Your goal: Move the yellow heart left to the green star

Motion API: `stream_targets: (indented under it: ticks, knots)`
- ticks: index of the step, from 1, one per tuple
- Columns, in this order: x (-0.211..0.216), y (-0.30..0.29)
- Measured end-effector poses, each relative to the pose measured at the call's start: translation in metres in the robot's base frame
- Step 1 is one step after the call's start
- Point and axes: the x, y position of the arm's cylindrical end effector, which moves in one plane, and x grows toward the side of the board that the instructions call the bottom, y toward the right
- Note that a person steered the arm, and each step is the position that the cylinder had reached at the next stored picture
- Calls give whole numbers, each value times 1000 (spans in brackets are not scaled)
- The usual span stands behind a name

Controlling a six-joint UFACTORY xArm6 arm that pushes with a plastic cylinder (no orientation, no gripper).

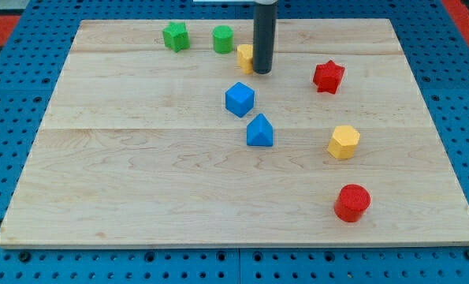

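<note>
On the bench (139, 173), my tip (262, 71) stands just at the yellow heart's (244, 57) 4 o'clock. The green cylinder (223, 39) is near the heart's 10, and the green star (175, 36) lies at the cylinder's 9. From the tip, the red star (328, 76) lies at 3 and the blue cube (240, 99) at 7, with the blue triangle block (259, 131) at the cube's 5. The yellow hexagon (344, 142) and the red cylinder (352, 203) sit well apart from the rest, toward 4.

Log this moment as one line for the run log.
tip: on right side of yellow heart | green cylinder: just left of heart | green star: further left | status: heart not at star
</note>
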Motion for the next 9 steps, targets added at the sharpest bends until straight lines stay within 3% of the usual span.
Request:
stream_targets:
  ticks: [2, 4, 6, 8, 9]
  knots:
    - [-34, -3]
    - [3, -15]
    - [-9, -136]
    - [48, -176]
    - [53, -219]
